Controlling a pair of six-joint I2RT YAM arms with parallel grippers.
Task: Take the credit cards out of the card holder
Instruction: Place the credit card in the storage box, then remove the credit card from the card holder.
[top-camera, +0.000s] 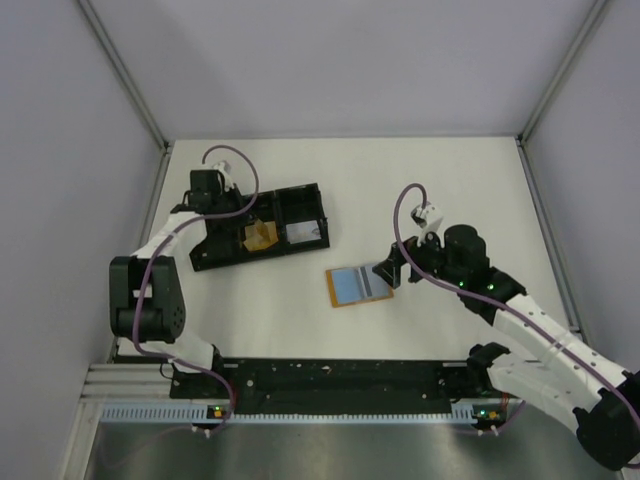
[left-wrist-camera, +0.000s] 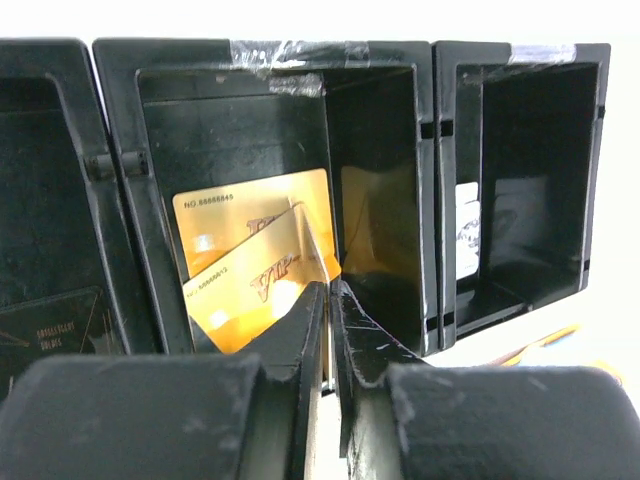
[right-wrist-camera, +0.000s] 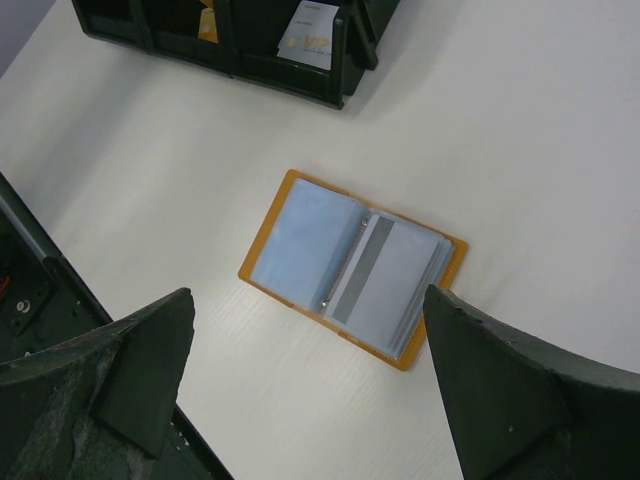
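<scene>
The card holder (top-camera: 358, 287) lies open on the table, orange-tan with pale blue-grey sleeves. In the right wrist view it (right-wrist-camera: 300, 245) shows a pale card with a grey stripe (right-wrist-camera: 385, 280) in its right page. My right gripper (top-camera: 385, 272) hovers open above its right edge, the holder between the fingers (right-wrist-camera: 308, 295). My left gripper (top-camera: 245, 228) is at the black tray's middle compartment. It (left-wrist-camera: 328, 290) is shut on a gold card (left-wrist-camera: 318, 245) seen edge-on. Two more gold cards (left-wrist-camera: 250, 265) lean inside that compartment.
The black three-compartment tray (top-camera: 300, 195) lies at the back left; my left fingers are above its walls. A white card (left-wrist-camera: 467, 230) stands in its right compartment and also shows in the right wrist view (right-wrist-camera: 310, 22). A black rail (top-camera: 340, 375) runs along the near edge.
</scene>
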